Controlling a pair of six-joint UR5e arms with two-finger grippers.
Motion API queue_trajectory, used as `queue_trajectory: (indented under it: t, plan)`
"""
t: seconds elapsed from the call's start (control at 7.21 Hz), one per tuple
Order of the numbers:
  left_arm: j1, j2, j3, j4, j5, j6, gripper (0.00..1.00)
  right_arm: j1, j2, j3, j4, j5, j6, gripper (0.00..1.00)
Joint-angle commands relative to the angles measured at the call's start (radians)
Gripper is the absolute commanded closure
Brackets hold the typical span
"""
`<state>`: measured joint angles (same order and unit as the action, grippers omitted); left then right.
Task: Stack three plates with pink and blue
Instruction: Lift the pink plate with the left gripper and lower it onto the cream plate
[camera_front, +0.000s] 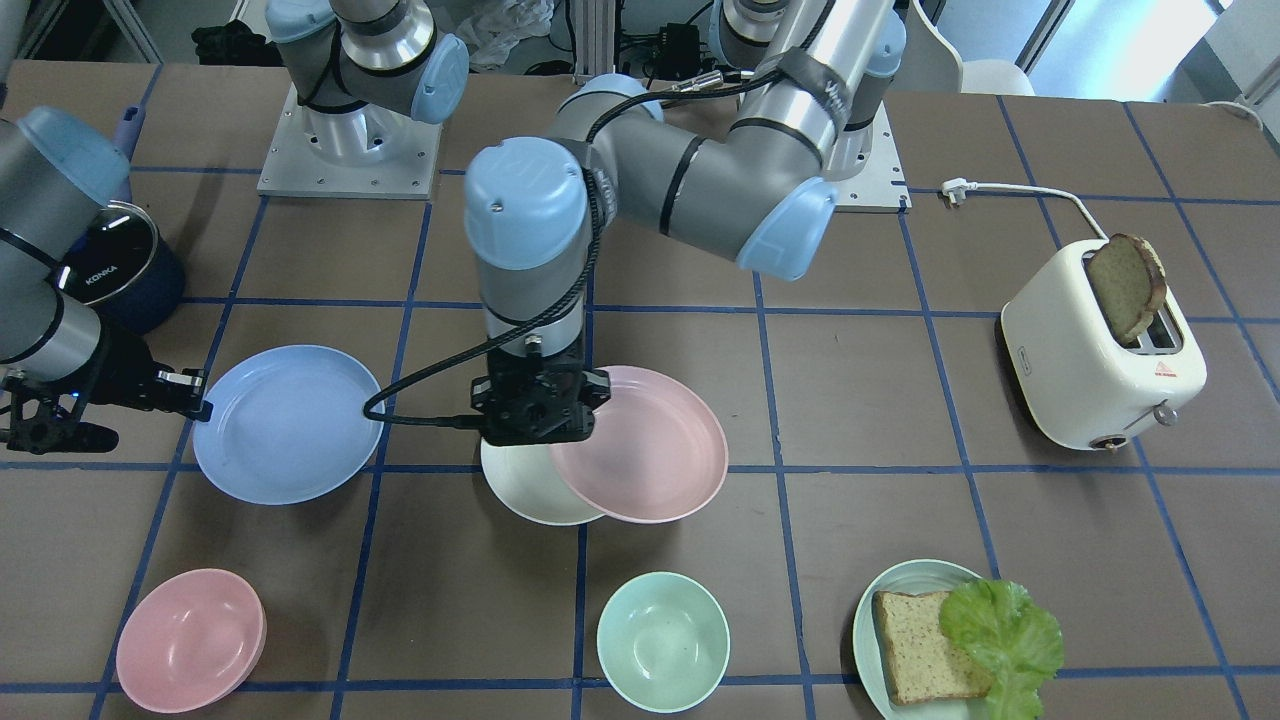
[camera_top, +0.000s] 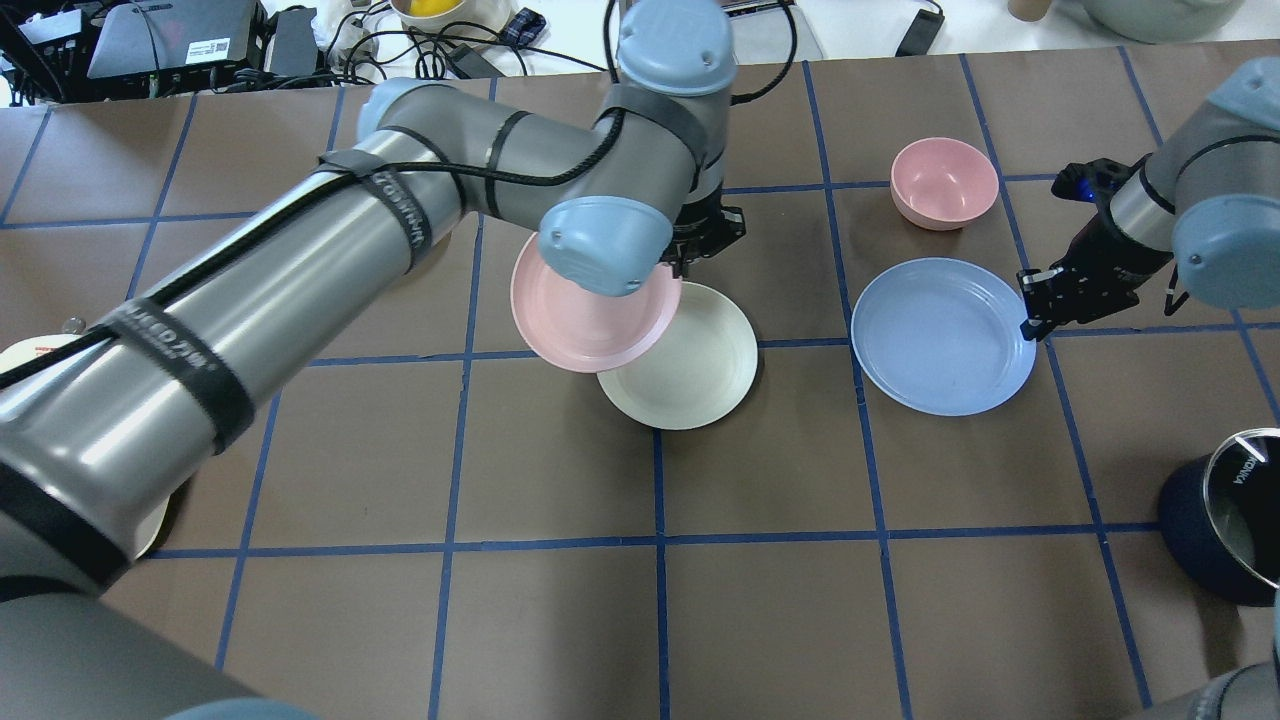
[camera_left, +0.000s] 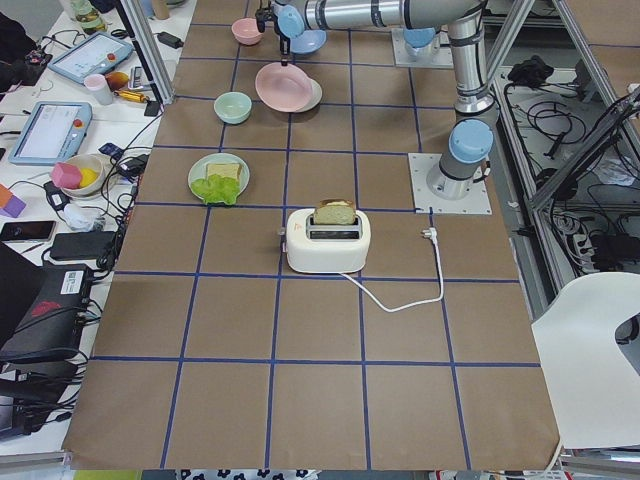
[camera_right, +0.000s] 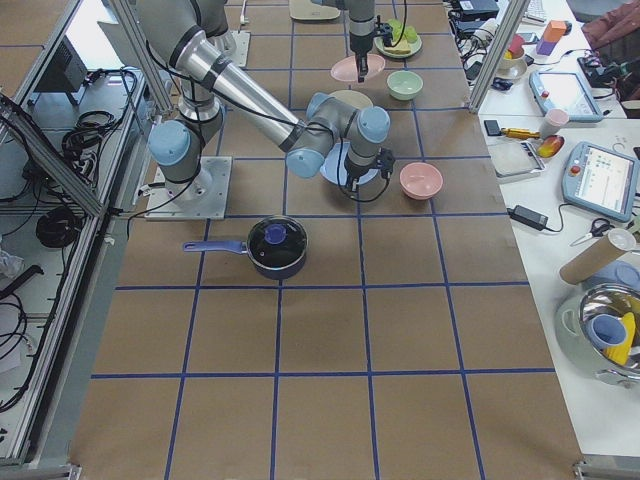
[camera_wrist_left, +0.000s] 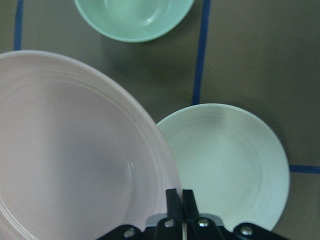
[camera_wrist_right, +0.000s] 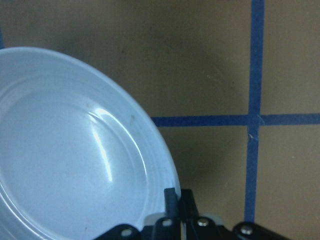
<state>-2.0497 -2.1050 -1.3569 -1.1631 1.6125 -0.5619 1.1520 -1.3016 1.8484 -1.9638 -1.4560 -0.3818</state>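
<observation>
I see the pink plate (camera_front: 650, 450) held up off the table (camera_front: 850, 400), its rim pinched between the nearly closed fingers of the left gripper (camera_wrist_left: 179, 200). It hangs partly over the white plate (camera_front: 525, 495), covering the side of it toward the toaster (camera_front: 1100, 350). The rest of the white plate shows bare and lies flat on the table. From my left wrist view the pink plate looks much closer to the camera than the white one below it.

The blue plate (camera_front: 285, 425) sits apart from that pair, toward the robot's right. The right gripper (camera_wrist_right: 179, 200) has its fingers drawn together on the blue plate's rim, on the edge away from the other two plates. That edge is raised off the table.

On the operators' side, a pink bowl (camera_front: 190, 640) stands near the blue plate and a green bowl (camera_front: 663, 640) near the pink and white plates. A dark pot (camera_front: 120, 265) stands close behind the right arm. The toaster, with a slice of bread standing in it, is well off to the robot's left.
</observation>
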Motion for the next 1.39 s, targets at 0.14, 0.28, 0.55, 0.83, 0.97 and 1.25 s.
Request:
queue_trajectory:
  t: [0.14,0.28,0.55,0.83,0.97,1.25]
  plan:
    - [-0.082,-0.137,0.107,-0.044,0.000,-0.049,1.00,-0.002,0.016,-0.034,0.013,0.005,-0.005,1.00]
    - [-0.098,-0.141,0.110,-0.087,-0.012,-0.049,1.00,-0.002,0.019,-0.025,0.014,0.003,-0.005,1.00]
    - [-0.098,-0.156,0.107,-0.124,-0.031,-0.035,1.00,-0.002,0.019,-0.032,0.014,0.000,-0.003,1.00]
    - [-0.098,-0.165,0.107,-0.136,-0.031,-0.032,1.00,-0.002,0.016,-0.035,0.016,0.000,0.003,1.00]
    - [-0.098,-0.168,0.102,-0.138,-0.028,-0.032,1.00,-0.002,0.016,-0.034,0.017,0.000,0.001,1.00]
    - [-0.090,-0.161,0.096,-0.156,-0.023,0.000,1.00,-0.002,0.013,-0.035,0.016,0.000,0.004,1.00]
